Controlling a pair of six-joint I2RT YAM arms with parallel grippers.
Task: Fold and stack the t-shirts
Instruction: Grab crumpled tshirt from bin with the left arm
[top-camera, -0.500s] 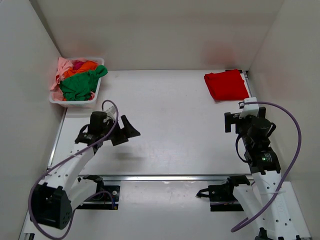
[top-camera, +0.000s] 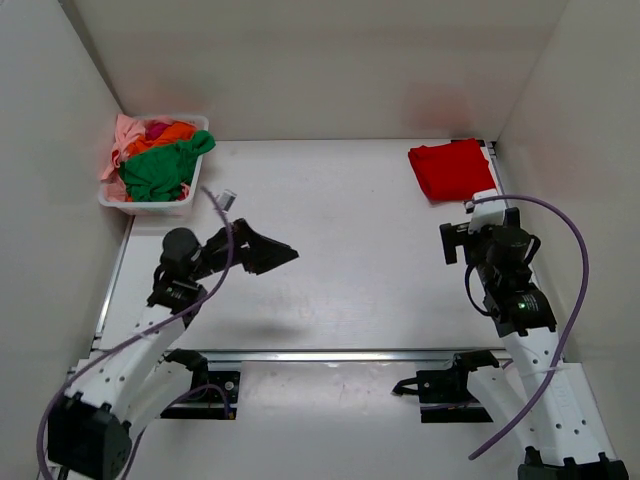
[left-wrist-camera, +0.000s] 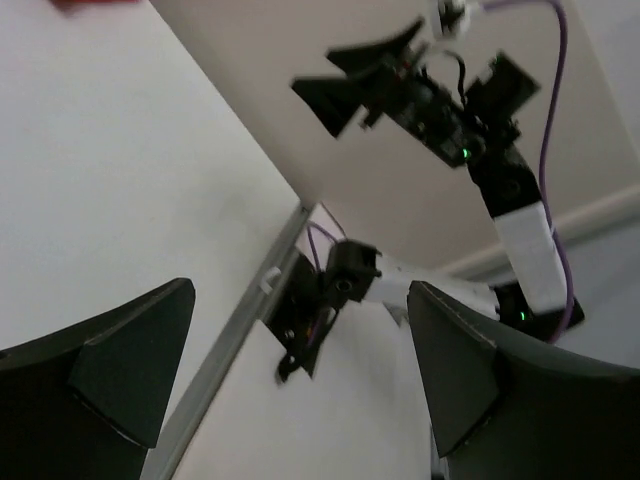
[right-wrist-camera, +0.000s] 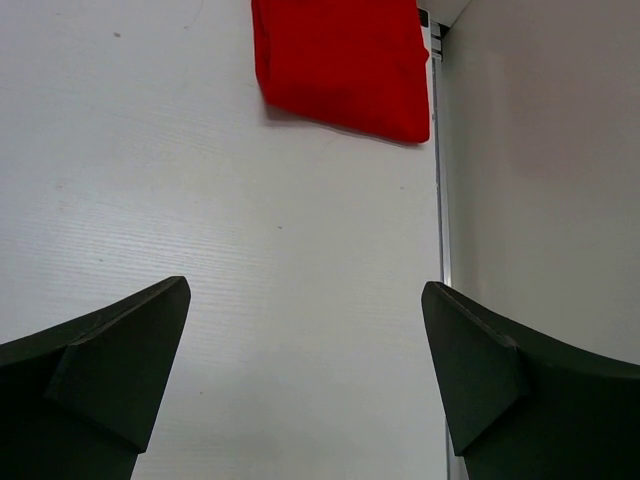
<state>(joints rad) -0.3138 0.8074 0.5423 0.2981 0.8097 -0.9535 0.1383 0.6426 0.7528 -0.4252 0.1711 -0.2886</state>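
Note:
A folded red t-shirt (top-camera: 452, 170) lies flat at the far right corner of the table; it also shows in the right wrist view (right-wrist-camera: 340, 60) ahead of my open fingers. A dark green t-shirt (top-camera: 158, 170) lies on top of orange (top-camera: 165, 136), pink (top-camera: 122, 140) and magenta (top-camera: 157, 128) shirts in the white basket (top-camera: 150, 207) at the far left. My left gripper (top-camera: 275, 252) is open and empty, held above the table and pointing right (left-wrist-camera: 300, 380). My right gripper (top-camera: 478, 238) is open and empty, a little short of the red shirt (right-wrist-camera: 305, 370).
White walls close in the table on the left, back and right. A metal rail (top-camera: 330, 354) runs along the near edge by the arm bases. The left wrist view looks across at the right arm (left-wrist-camera: 450, 110).
My left gripper has swung to the right and turned to point across the table. My right arm has barely moved. The shirts have not moved.

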